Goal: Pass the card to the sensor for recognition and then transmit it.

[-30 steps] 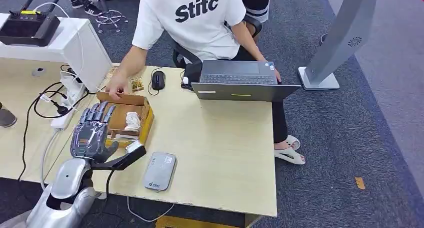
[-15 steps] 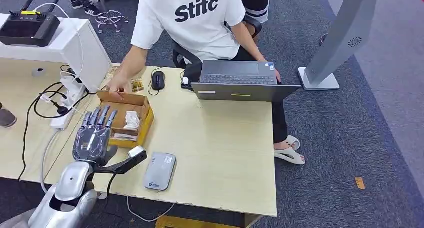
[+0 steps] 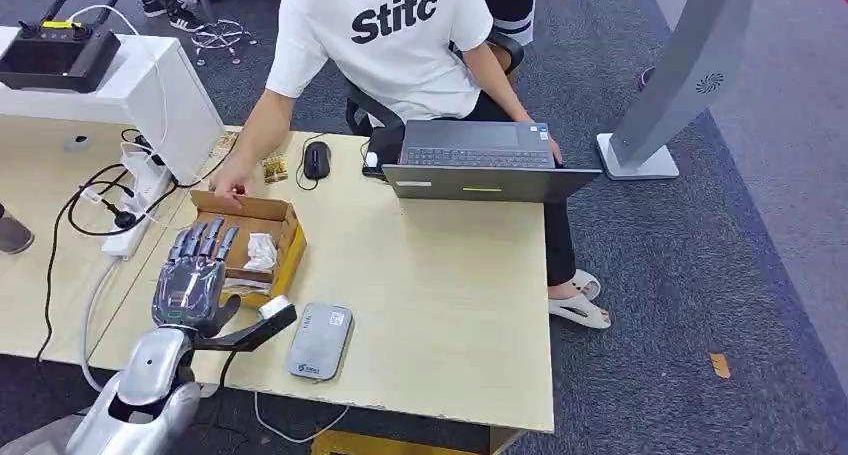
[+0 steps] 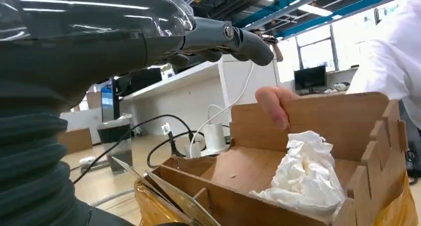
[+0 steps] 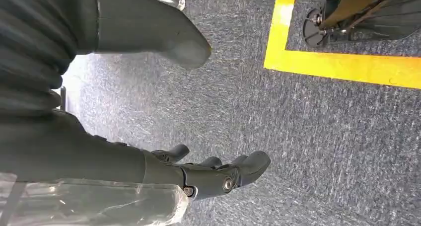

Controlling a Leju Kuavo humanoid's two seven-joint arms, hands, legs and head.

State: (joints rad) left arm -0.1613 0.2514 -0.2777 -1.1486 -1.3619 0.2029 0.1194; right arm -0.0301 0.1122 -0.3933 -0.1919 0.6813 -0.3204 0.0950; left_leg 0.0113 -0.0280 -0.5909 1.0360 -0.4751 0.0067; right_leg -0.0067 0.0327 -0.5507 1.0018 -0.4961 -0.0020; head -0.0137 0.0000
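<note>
Over table (image 3: 440, 275), left robot hand (image 3: 192, 275) hovers flat, fingers spread.

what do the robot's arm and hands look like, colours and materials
The left arm is glossy silver with rounded shell segments and a dark opening near the elbow. Its left hand is dark metallic grey with a silvery-blue back, segmented fingers and a thick black thumb. At the wrist sit a grey ribbed cover and clear plastic wrap. The right hand looks alike: dark grey, with small round screws.
</note>
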